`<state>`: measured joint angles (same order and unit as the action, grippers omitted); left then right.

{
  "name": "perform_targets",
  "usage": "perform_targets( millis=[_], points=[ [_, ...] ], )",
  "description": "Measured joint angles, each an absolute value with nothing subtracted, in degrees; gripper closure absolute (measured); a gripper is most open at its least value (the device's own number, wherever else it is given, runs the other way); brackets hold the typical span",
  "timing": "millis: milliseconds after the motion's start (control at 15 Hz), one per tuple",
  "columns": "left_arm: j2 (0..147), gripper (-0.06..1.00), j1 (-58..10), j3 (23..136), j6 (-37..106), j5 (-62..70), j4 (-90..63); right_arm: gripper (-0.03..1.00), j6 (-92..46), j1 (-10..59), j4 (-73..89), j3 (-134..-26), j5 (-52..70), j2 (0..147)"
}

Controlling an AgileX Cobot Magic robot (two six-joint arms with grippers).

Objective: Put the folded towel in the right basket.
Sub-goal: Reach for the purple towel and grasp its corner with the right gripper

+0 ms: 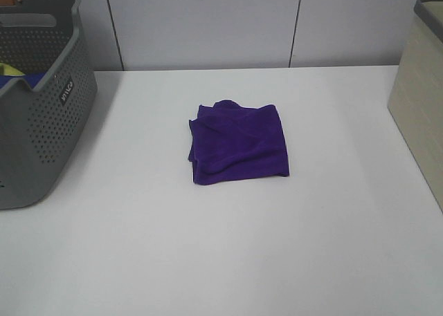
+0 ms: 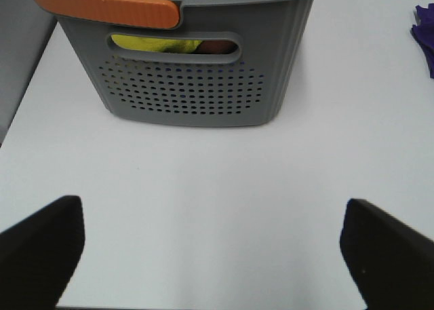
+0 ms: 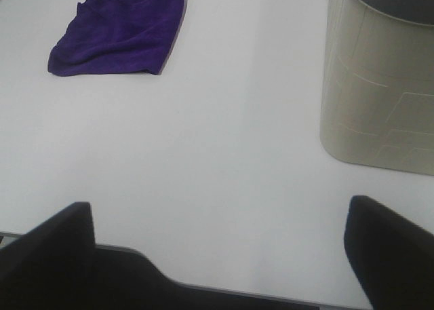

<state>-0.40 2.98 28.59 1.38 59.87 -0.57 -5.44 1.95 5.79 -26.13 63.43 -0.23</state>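
A folded purple towel (image 1: 237, 142) lies flat at the middle of the white table; it also shows in the right wrist view (image 3: 119, 33), and its edge shows in the left wrist view (image 2: 425, 32). The right basket (image 1: 419, 98) is beige with a dark rim and stands at the table's right edge; the right wrist view shows its wall (image 3: 380, 86). My left gripper (image 2: 210, 256) is open and empty over the table in front of the grey basket. My right gripper (image 3: 220, 256) is open and empty near the table's front edge. Neither gripper shows in the exterior high view.
A grey perforated basket (image 1: 38, 101) with an orange handle grip (image 2: 105, 8) stands at the left, holding yellow and blue cloths. The white table (image 1: 228, 261) meets a pale panelled wall at the back.
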Motion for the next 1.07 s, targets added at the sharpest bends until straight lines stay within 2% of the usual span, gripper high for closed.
perform_targets(
  millis=[1067],
  points=[
    [-0.4,-0.05,2.98,28.59,1.38,59.87,-0.57,0.01,-5.44,1.95,5.33,-26.13,63.43,-0.23]
  ],
)
